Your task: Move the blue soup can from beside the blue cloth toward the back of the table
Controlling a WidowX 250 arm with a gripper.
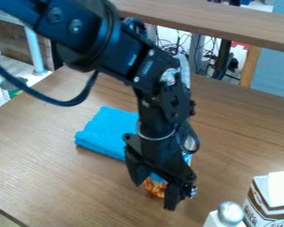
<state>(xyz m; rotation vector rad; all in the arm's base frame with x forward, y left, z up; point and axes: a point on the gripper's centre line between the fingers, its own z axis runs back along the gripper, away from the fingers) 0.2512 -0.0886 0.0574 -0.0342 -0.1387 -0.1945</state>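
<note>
The black gripper (154, 195) hangs over the middle of the wooden table, tilted, with its fingers apart. Between and behind them shows a small can with an orange-patterned part (155, 187) and some blue and silver. The gripper covers much of this can, and I cannot tell whether they touch. A folded bright blue cloth (108, 132) lies to the left of and behind the gripper, its right side partly hidden by the arm.
At the lower right stand a white and brown carton (257, 206) and a white shaker with a silver top (230, 213). A raised wooden shelf (227, 22) crosses behind the table (43, 146). A can (13, 87) sits beyond the left edge.
</note>
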